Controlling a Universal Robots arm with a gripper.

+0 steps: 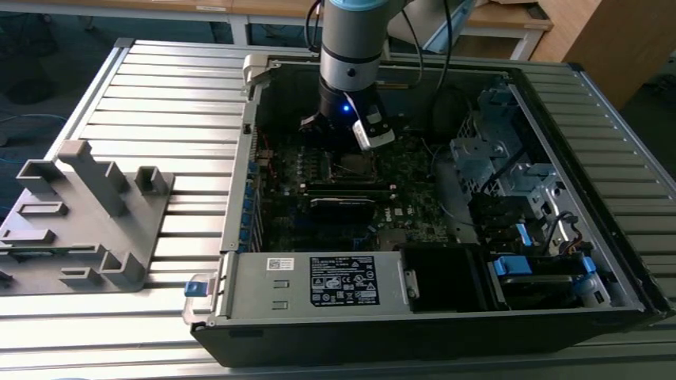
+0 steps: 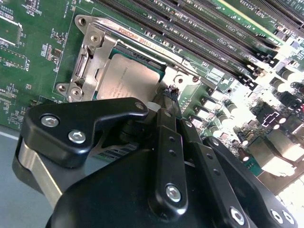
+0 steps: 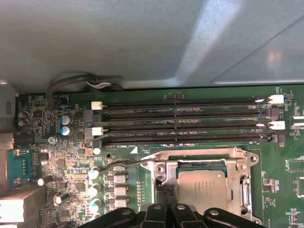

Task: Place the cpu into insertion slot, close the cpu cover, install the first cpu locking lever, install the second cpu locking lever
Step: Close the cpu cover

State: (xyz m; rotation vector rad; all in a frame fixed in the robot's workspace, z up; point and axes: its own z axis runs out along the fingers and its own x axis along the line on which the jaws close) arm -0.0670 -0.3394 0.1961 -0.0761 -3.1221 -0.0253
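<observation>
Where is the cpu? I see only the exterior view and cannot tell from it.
Observer: In the first wrist view, the cpu lies flat in the socket.
Operator: Is the cover down?
Observer: Yes, the cover lies on the cpu's edges, and the metal top shows through its window.
Operator: And the levers?
Observer: One thin lever sticks out sideways from the socket's corner, across the board.

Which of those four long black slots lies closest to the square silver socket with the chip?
The memory slot running right alongside the insertion slot holding the cpu; the other three lie beyond it, nearer the grey case wall.
</observation>
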